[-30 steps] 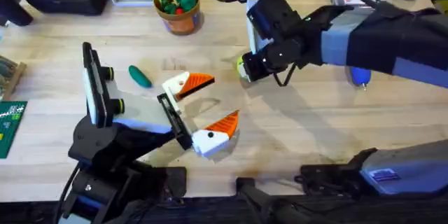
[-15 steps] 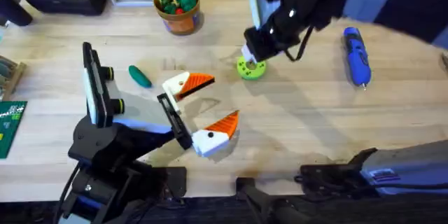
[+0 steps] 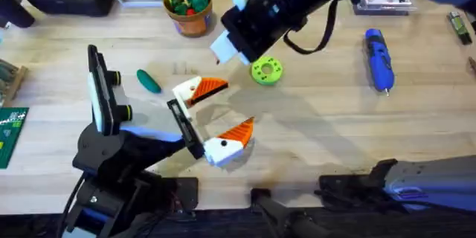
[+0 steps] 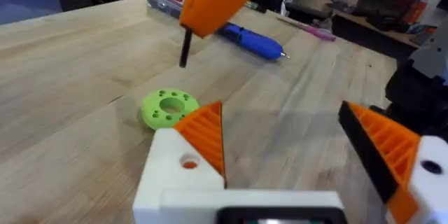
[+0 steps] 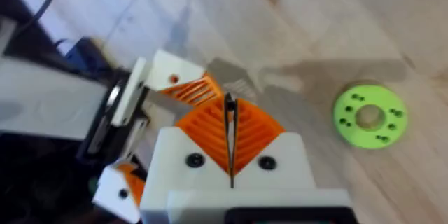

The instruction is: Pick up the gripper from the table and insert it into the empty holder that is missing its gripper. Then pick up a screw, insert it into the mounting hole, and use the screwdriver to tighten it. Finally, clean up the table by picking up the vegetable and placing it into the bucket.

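Table (image 3: 335, 134): I'm hovering over pale wood.
Right pincer (image 5: 229, 108): I'm clamping the screw (image 5: 229, 122).
Left pincer (image 3: 236, 104): gaping wide.
Aim: I'm wanting the screw plumb over the mounting hole (image 5: 173, 79) before lowering.

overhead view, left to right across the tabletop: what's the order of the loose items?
Vegetable → bucket → lime-green disc → screwdriver.
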You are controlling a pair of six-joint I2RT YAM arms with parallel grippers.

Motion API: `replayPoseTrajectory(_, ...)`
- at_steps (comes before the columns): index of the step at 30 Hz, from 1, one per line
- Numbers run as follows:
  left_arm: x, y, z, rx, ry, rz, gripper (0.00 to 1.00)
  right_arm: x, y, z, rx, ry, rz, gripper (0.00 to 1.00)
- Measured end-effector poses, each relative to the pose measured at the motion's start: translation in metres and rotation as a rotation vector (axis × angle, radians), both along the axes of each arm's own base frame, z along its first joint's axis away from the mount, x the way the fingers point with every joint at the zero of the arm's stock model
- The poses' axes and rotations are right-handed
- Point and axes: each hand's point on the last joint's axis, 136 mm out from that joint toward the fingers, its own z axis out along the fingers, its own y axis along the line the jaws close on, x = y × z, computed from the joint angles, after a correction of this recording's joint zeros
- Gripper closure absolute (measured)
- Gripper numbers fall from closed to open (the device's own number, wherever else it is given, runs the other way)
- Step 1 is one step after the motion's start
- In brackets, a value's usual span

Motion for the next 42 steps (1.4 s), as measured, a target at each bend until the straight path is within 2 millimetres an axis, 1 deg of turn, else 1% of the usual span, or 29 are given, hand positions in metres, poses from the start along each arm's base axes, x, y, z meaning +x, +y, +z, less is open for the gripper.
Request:
replayPoseTrajectory(4, 0.000, 0.000, 0.000, 0.000, 0.000, 0.000, 0.015, -0.015, 0.013, 0.005, 0.055, 0.039, 0.072, 0.995)
replayPoseTrajectory(12, 0.000, 0.000, 0.000, 0.000, 0.000, 0.000, 0.015, -0.036, 0.033, 0.010, 0.098, 0.048, 0.158, 0.995)
replayPoseTrajectory(15, 0.000, 0.000, 0.000, 0.000, 0.000, 0.000, 0.015, -0.042, 0.041, 0.008, 0.102, 0.043, 0.184, 0.995)
replayPoseTrajectory(18, 0.000, 0.000, 0.000, 0.000, 0.000, 0.000, 0.015, -0.045, 0.047, 0.002, 0.089, 0.048, 0.202, 0.995)
replayPoseTrajectory(23, 0.000, 0.000, 0.000, 0.000, 0.000, 0.000, 0.015, -0.041, 0.046, -0.007, 0.049, 0.036, 0.190, 0.995)
replayPoseTrajectory(42, 0.001, 0.000, 0.000, 0.023, -0.041, 0.002, 0.015, -0.038, 0.045, -0.008, 0.038, 0.023, 0.184, 0.995)
